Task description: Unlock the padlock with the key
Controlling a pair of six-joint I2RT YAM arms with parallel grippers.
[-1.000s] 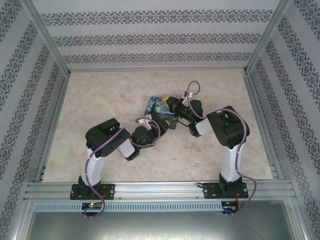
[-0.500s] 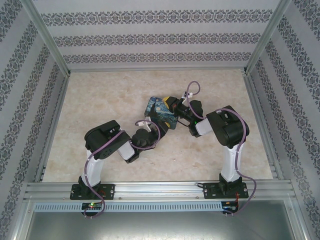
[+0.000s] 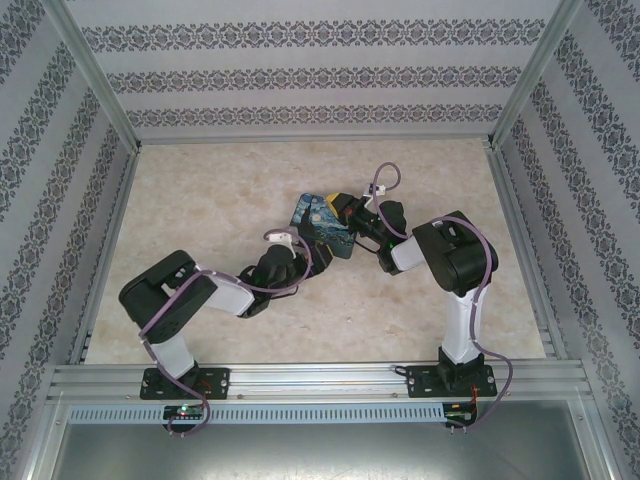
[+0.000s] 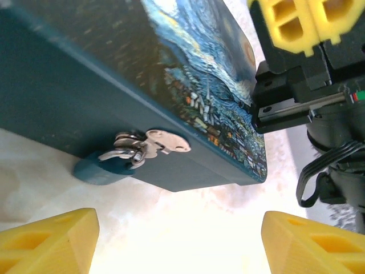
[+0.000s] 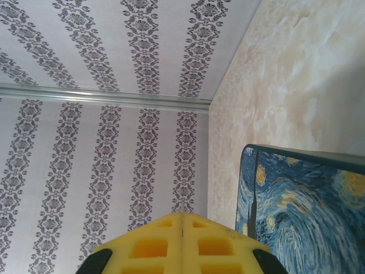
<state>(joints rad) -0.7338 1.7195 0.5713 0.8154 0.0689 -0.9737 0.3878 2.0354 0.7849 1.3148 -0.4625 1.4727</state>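
The night-sky-print box [image 3: 322,226] lies mid-table, seen close in the left wrist view [image 4: 114,74]. A silver hasp [image 4: 167,141] sits on its dark front wall. The small padlock [image 4: 121,153] hangs there, its metal shackle through the hasp. My left gripper [image 4: 179,251] is open and a little short of that wall, the yellow fingers [image 4: 48,242] wide apart with nothing between them. My right gripper [image 5: 182,242] is shut at the box's right end, above the lid [image 5: 302,200]; its fingertips [image 4: 305,20] are pressed together. No key is visible.
Patterned walls [image 3: 320,75] and metal rails [image 3: 310,375] enclose the marble-look table [image 3: 200,200]. The right arm's black wrist and cables [image 4: 325,148] crowd the box's right side. Both arm bases [image 3: 180,380] stand at the near edge.
The left arm's elbow has swung down and to the left, stretching the arm out low. Its gripper stays by the box's front wall. The right arm and box have not moved.
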